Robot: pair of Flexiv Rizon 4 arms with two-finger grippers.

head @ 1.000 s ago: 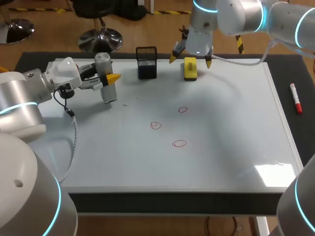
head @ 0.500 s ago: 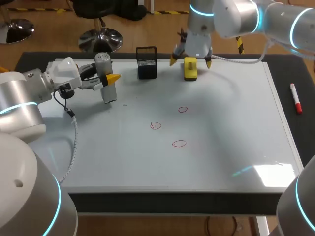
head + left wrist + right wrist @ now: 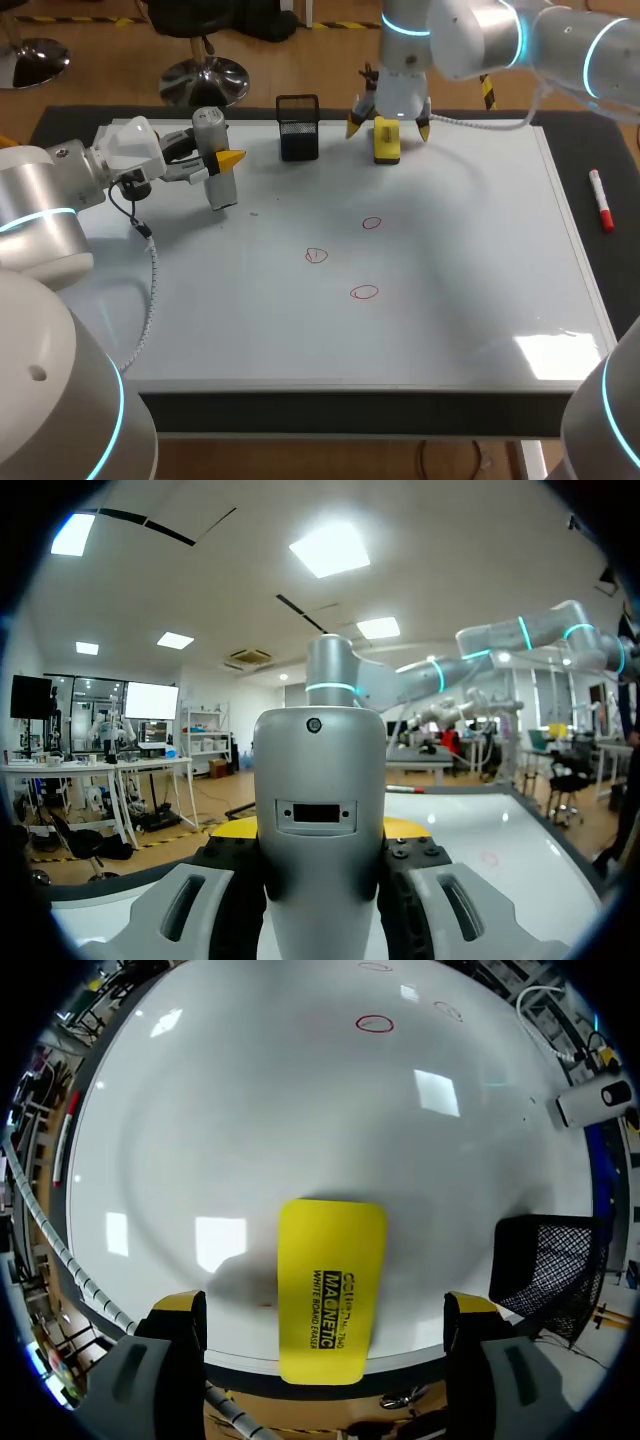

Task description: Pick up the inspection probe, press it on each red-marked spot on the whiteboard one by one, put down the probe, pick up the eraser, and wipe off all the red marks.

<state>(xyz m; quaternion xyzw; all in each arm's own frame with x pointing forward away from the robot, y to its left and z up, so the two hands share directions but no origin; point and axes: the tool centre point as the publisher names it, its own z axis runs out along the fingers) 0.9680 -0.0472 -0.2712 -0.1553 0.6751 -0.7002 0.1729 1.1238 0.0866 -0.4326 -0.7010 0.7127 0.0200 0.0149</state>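
Clamping inspection probe (image 3: 214,150) with left gripper (image 3: 215,165), straddling eraser (image 3: 386,140) with right gripper (image 3: 387,125).
From right wrist: fingertips (image 3: 180,1305) apart, clear of it; from overhead: red marks (image 3: 364,292) well away from both.

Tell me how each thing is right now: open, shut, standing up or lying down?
left gripper: shut on the probe.
probe: upright, clamped between the fingers.
right gripper: open, one finger on each side of the eraser, not touching it.
eraser: lying flat on the whiteboard.
red marks: three circles, not wiped off.
mesh holder: standing upright.
marker: lying flat beside the whiteboard.
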